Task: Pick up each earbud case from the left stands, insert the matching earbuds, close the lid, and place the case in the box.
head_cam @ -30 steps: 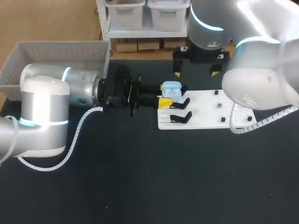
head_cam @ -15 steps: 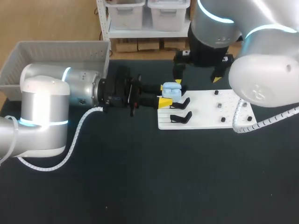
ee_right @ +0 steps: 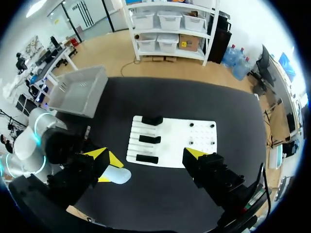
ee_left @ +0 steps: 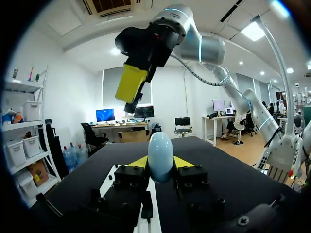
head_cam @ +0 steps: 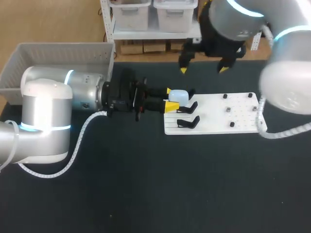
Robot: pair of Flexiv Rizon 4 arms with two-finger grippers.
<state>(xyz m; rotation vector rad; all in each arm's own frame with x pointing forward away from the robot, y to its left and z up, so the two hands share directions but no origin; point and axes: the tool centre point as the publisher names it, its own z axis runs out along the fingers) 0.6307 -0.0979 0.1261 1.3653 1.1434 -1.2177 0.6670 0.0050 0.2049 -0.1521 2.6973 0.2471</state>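
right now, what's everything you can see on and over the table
earbud case: one, light blue, lid shut, between the left tool's tips by the board's left edge
board: one, white, flat on the table right of centre
stands: three, black, in a row on the board's left part, all empty
pegs: several, small and dark, on the board's right part
box: one, grey, far left corner
table: one, black
left tool: one, yellow tips, shut on the earbud case
right tool: one, yellow tips, open and empty, above the far edge
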